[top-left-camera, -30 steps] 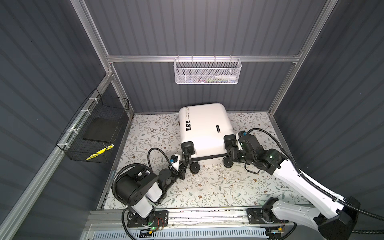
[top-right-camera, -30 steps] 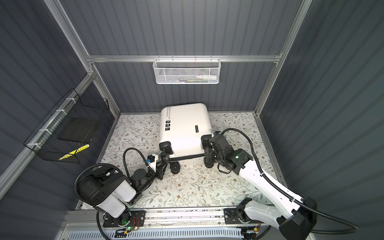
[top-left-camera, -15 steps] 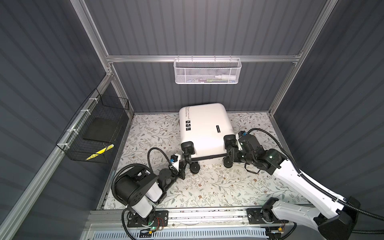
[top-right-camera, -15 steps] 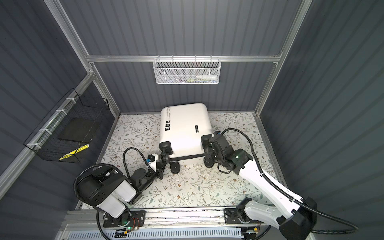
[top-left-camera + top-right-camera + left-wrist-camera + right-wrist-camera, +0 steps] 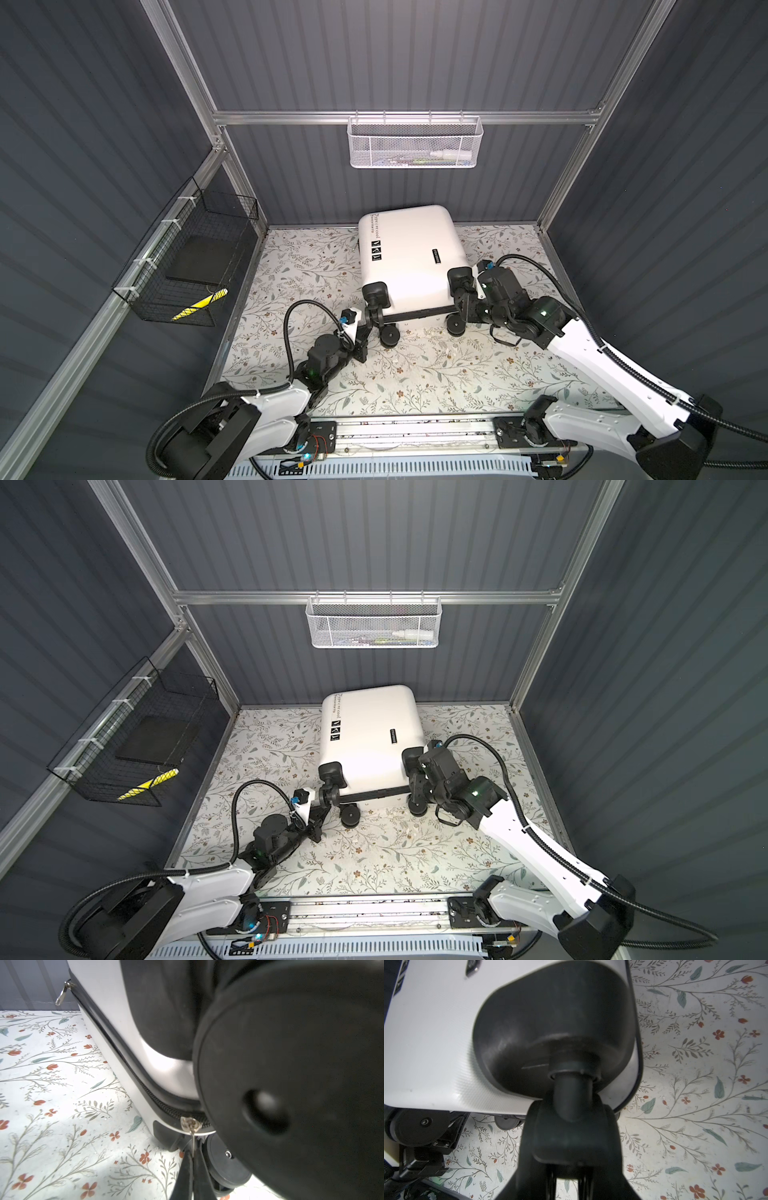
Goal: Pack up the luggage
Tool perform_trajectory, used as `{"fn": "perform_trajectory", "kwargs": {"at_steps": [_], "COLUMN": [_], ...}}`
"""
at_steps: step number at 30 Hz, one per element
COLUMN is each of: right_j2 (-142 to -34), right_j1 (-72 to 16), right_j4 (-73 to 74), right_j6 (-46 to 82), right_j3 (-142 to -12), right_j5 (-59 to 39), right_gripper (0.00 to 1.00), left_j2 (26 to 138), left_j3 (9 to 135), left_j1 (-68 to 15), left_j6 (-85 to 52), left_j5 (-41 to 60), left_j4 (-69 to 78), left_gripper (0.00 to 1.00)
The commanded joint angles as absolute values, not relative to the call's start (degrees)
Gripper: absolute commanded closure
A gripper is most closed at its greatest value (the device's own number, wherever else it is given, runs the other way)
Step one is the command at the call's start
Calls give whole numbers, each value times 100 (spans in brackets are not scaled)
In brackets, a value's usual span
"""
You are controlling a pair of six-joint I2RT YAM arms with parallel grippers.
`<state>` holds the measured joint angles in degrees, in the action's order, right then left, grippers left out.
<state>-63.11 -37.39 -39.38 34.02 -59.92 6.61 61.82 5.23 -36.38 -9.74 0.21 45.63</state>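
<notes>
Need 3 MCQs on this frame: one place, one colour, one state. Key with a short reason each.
1. Where does the white mesh basket hang?
A) on the back wall rail
B) on the left wall
C) on the table

2. What colour is the shell of the luggage?
A) black
B) white
C) blue

3. What is the left gripper doing?
A) open above the shell
B) shut on the zipper pull
C) holding the mesh basket

Key:
1 A, its hooks sit over the rail across the back wall.
2 B, the shell shows white in both top views.
3 B, the left wrist view shows it pinching the pull tab.
</notes>
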Motion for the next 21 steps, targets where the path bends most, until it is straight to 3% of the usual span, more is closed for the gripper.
{"fn": "perform_trajectory", "kwargs": {"at_steps": [1, 21], "right_j2": [-6203, -6313], "right_j1": [-3709, -3651], "right_j4": [-3736, -3442], "right_j6": [3296, 3585], "right_j3": [-6304, -5892], "right_j5": [737, 712], "right_gripper": [100, 100], "left_j2": [5739, 5508], "left_j3": [843, 806], "left_j1": [-3619, -3639], "left_j6": [-627, -560], "left_j5": [105, 923], "left_j4": [3768, 3484], "left_gripper": [100, 100]}}
